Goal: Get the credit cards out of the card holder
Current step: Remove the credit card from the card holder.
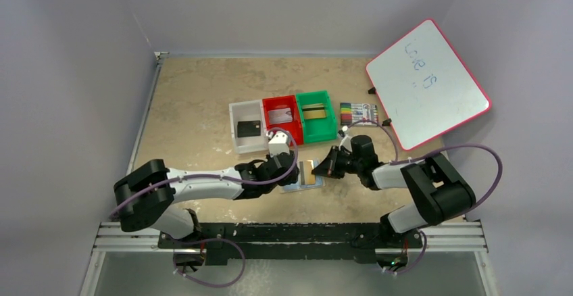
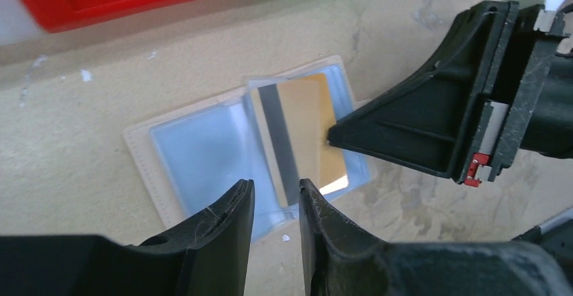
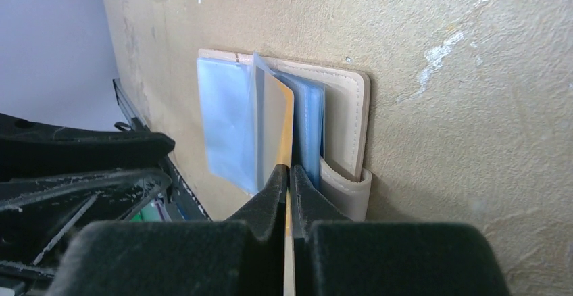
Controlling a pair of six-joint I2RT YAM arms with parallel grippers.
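The tan card holder (image 2: 145,157) lies open on the table, its light-blue pockets facing up; its snap tab (image 3: 346,193) curls under the edge. A gold credit card (image 2: 307,124) with a dark stripe sticks out of the right-hand pocket and is tilted up. My right gripper (image 3: 289,169) is shut on that card's edge (image 3: 278,124). My left gripper (image 2: 276,184) hovers at the holder's near edge, its jaws a narrow gap apart with nothing between them. From above, the card holder (image 1: 292,188) sits between my left gripper (image 1: 292,169) and my right gripper (image 1: 323,169).
Behind the holder stand a white bin (image 1: 238,110) with a black card, a red bin (image 1: 295,127) and a green bin (image 1: 329,120), each with a card. A striped marker pack (image 1: 358,113) and a tilted whiteboard (image 1: 426,83) are at the back right.
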